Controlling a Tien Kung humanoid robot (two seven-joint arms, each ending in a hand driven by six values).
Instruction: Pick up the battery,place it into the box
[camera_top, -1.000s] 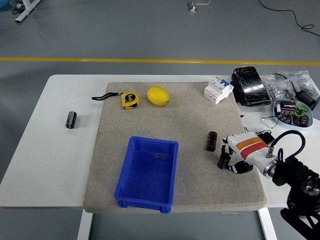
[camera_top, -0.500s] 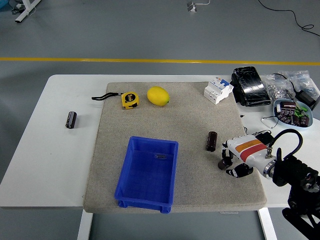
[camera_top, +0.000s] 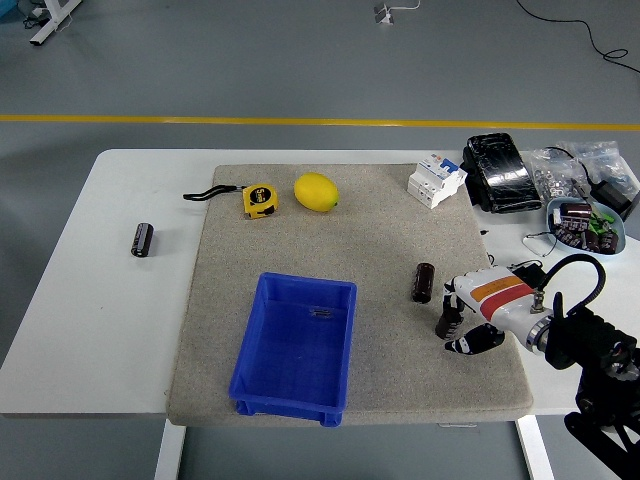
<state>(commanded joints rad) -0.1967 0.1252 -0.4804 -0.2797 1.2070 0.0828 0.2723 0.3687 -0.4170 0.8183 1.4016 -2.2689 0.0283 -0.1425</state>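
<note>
Now the right hand (camera_top: 462, 322) rests with fingers half curled, gripping a dark battery; another battery (camera_top: 424, 282) lies just left of it.

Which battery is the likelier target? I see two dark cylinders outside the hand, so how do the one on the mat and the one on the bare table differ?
The mat battery lies on the grey mat right of the blue box, just beside the right hand. The table battery lies on bare white table far left, off the mat, with no hand near. Both are dark cylinders lying on their sides, pointing roughly front to back.
</note>
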